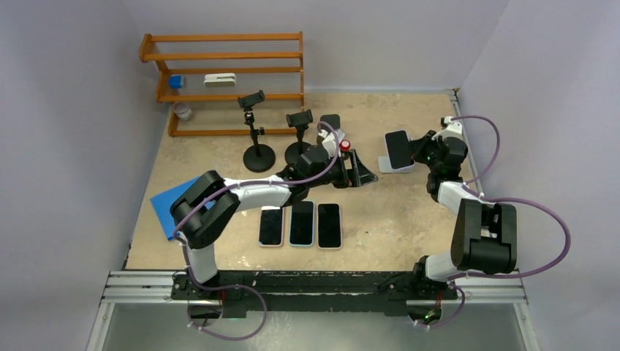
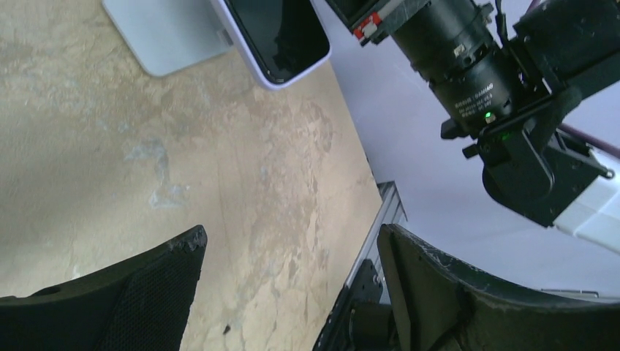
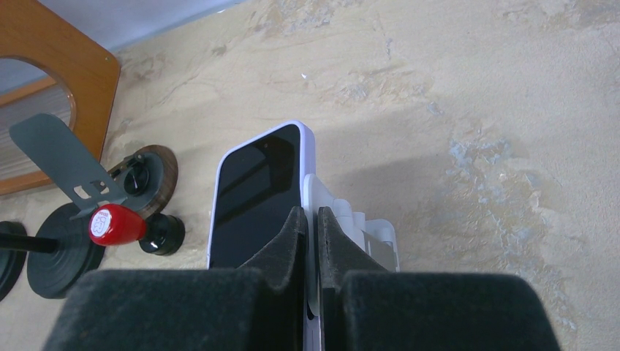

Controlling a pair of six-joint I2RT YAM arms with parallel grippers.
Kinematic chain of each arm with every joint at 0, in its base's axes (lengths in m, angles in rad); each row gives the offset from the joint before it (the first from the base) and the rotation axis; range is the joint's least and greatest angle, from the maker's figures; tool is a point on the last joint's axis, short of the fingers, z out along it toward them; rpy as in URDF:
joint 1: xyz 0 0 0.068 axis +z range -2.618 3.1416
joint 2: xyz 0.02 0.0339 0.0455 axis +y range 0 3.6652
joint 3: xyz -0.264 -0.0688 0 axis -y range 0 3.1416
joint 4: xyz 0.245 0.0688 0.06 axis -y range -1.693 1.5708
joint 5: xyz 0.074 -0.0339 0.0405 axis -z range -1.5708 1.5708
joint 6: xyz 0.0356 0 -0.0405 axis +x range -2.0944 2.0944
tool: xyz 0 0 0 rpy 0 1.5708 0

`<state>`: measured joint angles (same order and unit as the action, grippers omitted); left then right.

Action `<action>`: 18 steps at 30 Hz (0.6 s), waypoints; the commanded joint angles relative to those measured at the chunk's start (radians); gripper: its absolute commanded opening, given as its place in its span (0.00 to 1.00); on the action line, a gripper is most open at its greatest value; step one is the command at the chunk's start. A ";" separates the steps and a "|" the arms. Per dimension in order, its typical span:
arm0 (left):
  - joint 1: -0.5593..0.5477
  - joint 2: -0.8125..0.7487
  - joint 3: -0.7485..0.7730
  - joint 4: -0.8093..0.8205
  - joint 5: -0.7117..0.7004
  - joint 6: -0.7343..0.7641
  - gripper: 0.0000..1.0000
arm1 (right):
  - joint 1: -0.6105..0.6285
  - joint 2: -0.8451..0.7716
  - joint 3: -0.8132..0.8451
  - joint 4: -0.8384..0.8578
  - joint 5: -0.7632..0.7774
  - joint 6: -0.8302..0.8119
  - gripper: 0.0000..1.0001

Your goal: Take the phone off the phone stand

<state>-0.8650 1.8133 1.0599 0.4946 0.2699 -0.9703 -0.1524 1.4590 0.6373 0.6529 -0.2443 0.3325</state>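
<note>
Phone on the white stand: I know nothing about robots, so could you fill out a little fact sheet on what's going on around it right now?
target: phone, lavender edge, dark screen
support: leaning on the white stand
right gripper: shut on the phone's side edge
left gripper: open, holding nothing, over bare table near the stand
nearby: three phones lying flat in a row; two black stands farther back
progress: phone gripped, not yet lifted off the stand
</note>
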 commanded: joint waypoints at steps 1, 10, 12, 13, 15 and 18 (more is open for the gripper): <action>-0.011 0.061 0.088 0.130 -0.060 -0.038 0.85 | 0.018 0.004 -0.011 -0.084 -0.056 0.014 0.00; -0.014 0.248 0.234 0.127 -0.043 -0.115 0.83 | 0.018 -0.002 -0.014 -0.085 -0.052 0.013 0.00; -0.014 0.272 0.252 0.133 -0.047 -0.123 0.83 | 0.019 -0.003 -0.016 -0.084 -0.052 0.012 0.00; -0.014 0.283 0.264 0.137 -0.050 -0.126 0.83 | 0.019 -0.005 -0.017 -0.084 -0.052 0.011 0.00; -0.015 0.305 0.289 0.139 -0.053 -0.136 0.83 | 0.019 -0.007 -0.019 -0.084 -0.052 0.011 0.00; -0.014 0.336 0.332 0.139 -0.048 -0.154 0.83 | 0.019 -0.007 -0.018 -0.086 -0.052 0.011 0.00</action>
<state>-0.8730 2.1304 1.3041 0.5629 0.2272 -1.0878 -0.1524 1.4590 0.6373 0.6525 -0.2443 0.3321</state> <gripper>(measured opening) 0.829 0.049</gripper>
